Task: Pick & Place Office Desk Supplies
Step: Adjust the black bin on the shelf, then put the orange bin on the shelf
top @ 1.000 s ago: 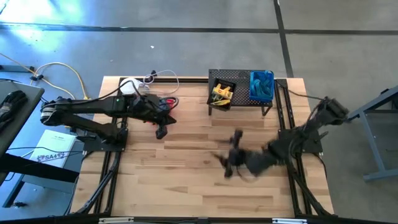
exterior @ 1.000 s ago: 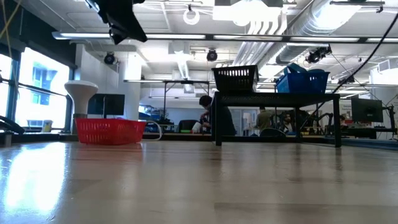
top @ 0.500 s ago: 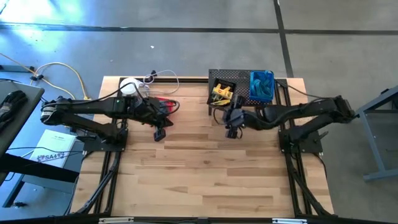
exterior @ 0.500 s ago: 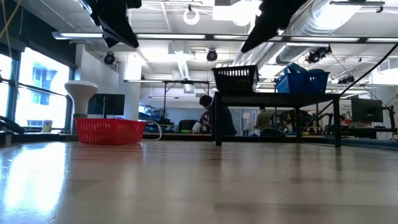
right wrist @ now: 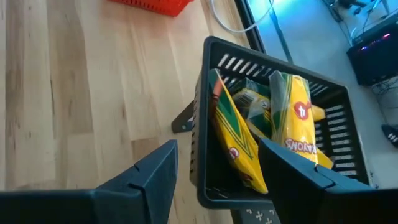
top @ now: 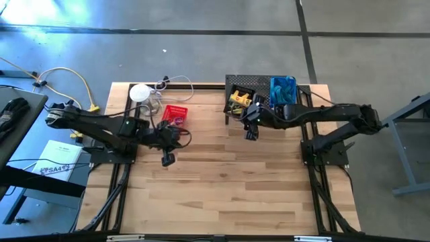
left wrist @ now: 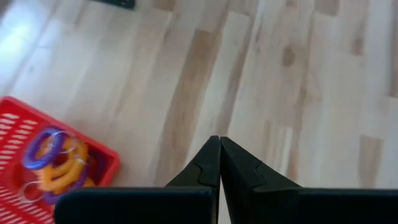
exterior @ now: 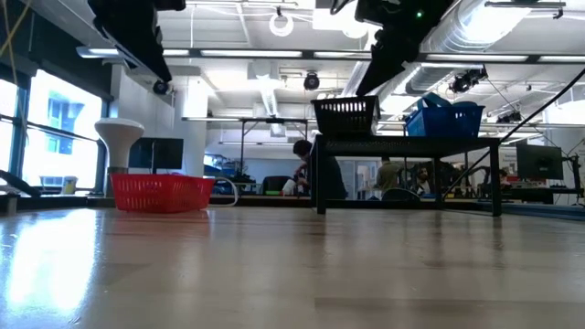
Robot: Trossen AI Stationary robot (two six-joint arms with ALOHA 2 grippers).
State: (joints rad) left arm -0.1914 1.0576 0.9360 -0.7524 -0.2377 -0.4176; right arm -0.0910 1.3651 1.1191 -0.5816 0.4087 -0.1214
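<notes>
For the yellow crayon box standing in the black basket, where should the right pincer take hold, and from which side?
Probably by the upper end of the crayon box, coming down from above. It stands tilted on end inside the black basket, whose walls block its sides; only its top is free. The open right pincer hangs just outside the basket's rim.

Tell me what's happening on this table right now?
The right gripper, jaws open and empty, hovers at the black basket of yellow crayon boxes on the mesh shelf. The left gripper, jaws shut and holding nothing, hangs over bare table near the red basket of coloured rings. Nothing is being carried.
</notes>
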